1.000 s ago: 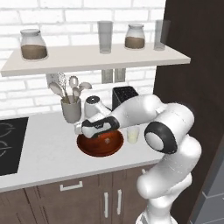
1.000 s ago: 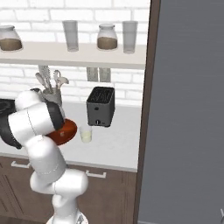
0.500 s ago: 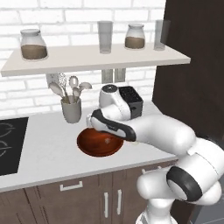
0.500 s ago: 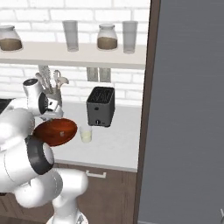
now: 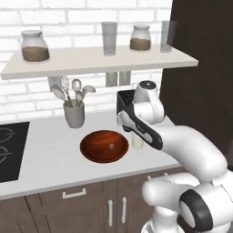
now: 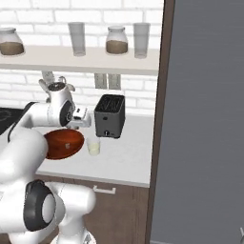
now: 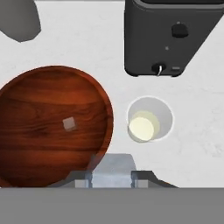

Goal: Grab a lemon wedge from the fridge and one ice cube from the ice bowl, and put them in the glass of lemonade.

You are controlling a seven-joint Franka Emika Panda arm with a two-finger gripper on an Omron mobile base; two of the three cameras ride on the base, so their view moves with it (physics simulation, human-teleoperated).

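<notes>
Gripper (image 7: 111, 168): jaws part-closed on a pale translucent cube, above the counter.
Bowl: wide, shallow reddish-brown wooden ice bowl (image 7: 26, 131), one small whitish ice cube (image 7: 68, 124) inside.
Glass: short clear tumbler of pale yellow lemonade (image 7: 148, 119), just beside the bowl.
Toaster: dark boxy toaster (image 7: 170, 37), behind.

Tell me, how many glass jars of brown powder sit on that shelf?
2: one jar at the shelf's left end, another jar right of center, between two empty grey glasses.
</notes>
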